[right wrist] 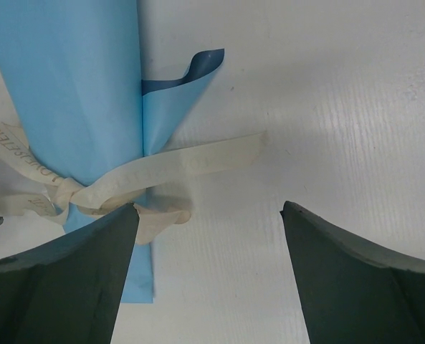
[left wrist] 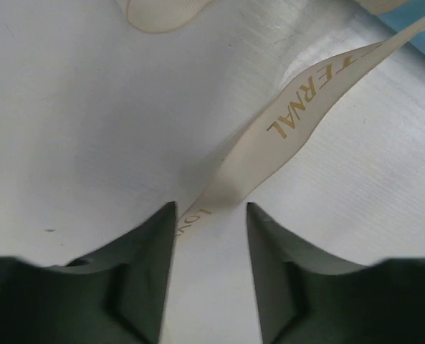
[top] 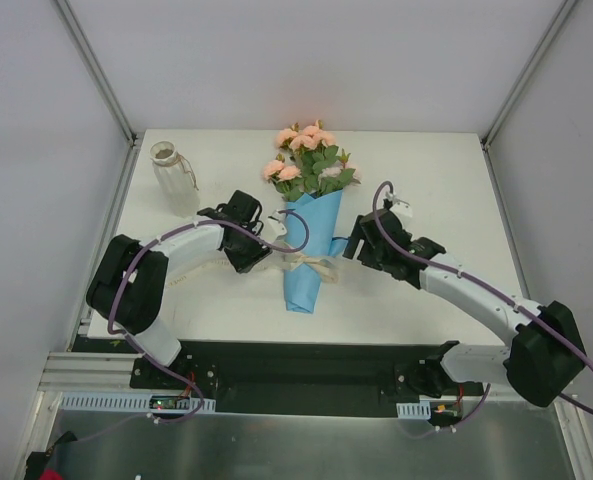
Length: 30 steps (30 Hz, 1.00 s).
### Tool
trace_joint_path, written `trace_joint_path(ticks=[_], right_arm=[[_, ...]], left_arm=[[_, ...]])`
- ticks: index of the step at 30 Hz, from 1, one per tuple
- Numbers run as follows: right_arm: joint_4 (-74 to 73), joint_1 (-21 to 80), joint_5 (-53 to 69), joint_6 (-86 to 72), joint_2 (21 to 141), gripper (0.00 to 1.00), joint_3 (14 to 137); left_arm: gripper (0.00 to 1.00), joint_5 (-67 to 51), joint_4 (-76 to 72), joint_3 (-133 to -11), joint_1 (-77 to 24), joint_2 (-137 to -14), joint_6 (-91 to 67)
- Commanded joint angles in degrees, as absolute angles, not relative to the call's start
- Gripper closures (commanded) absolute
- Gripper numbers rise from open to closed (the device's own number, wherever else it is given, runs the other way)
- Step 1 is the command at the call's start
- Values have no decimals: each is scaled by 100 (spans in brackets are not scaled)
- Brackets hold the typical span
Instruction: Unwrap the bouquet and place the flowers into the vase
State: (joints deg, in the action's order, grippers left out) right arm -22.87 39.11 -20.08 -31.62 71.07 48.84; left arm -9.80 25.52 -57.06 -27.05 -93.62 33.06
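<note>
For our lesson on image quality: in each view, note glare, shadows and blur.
Top view: even, soft light, bouquet sharp, shadows faint. Left wrist view: streaky sheen on the table, ribbon lettering sharp, left fingers dark. Right wrist view: the ribbon throws a soft shadow; right fingers dark and slightly soft-edged.

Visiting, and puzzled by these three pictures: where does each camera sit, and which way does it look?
Top external: fixed above and behind the arms, looking down on the table, bouquet and vase; both whole arms show.
Left wrist: on the left arm, looking down at the ribbon between the fingers of the left gripper.
Right wrist: on the right arm, facing the bouquet's tied wrap; it lies left of the right gripper's opening.
Shared: both wrist views show the cream ribbon.
</note>
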Motion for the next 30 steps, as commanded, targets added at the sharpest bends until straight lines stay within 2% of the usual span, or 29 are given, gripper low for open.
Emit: trace_joint_path(ticks=[1, 3, 4, 7, 18, 30], right_arm=[[-1882, 3938, -2039, -3576, 7242, 16, 4808], [-1758, 3972, -1934, -3743, 7356, 18, 4755], [-1592, 3990, -1907, -3883, 7391, 19, 4685], [-1161, 4113, -1820, -4069, 7523, 21, 4571], [262, 4289, -783, -4974, 8130, 24, 4474], [808, 4333, -316, -5502, 8613, 30, 4509]], left_arm=[[65, -800, 2435, -5564, -2742, -9387, 3428], [78, -765, 2443, -5537, -2751, -9343, 3410], [89, -747, 2443, -5528, -2742, -9334, 3384], [100, -712, 2443, -5493, -2751, -9238, 3288], [100, -580, 2478, -5344, -2742, -8772, 3155], [100, -589, 2470, -5238, -2751, -8622, 3068]])
